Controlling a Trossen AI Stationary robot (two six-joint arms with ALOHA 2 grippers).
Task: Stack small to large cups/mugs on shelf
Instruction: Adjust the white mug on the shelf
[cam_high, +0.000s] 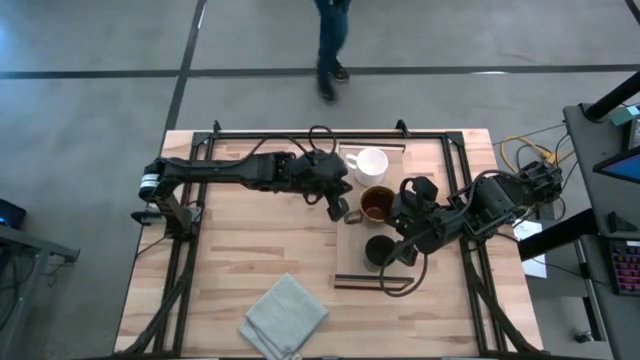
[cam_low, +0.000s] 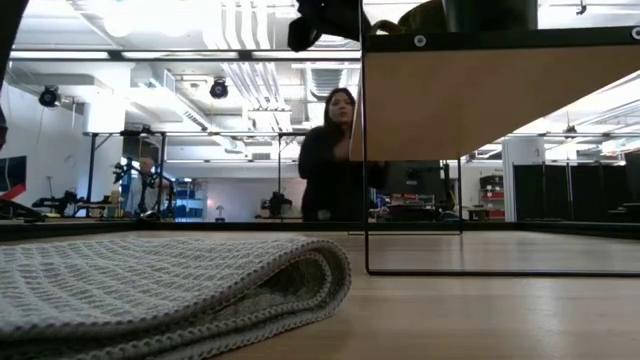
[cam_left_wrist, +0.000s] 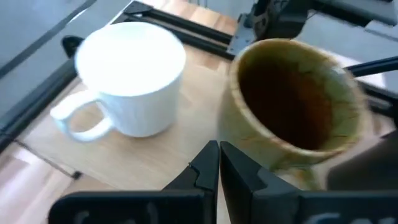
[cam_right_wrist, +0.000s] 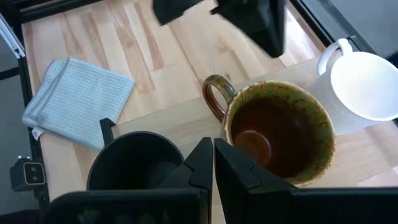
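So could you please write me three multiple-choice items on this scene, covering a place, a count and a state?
1. Where is the brown mug?
A. Between the white mug and the dark cup
B. On the cloth
C. Off the shelf

2. How many cups stand on the shelf?
A. One
B. Two
C. Three

3. How do the left gripper's fingers stand?
A. Shut, empty
B. Wide open
C. Clamped on the white mug

Key: 1 A, as the high view shows them in a row; 2 C, all three on the plank; 3 A, since the left wrist view shows the tips together.
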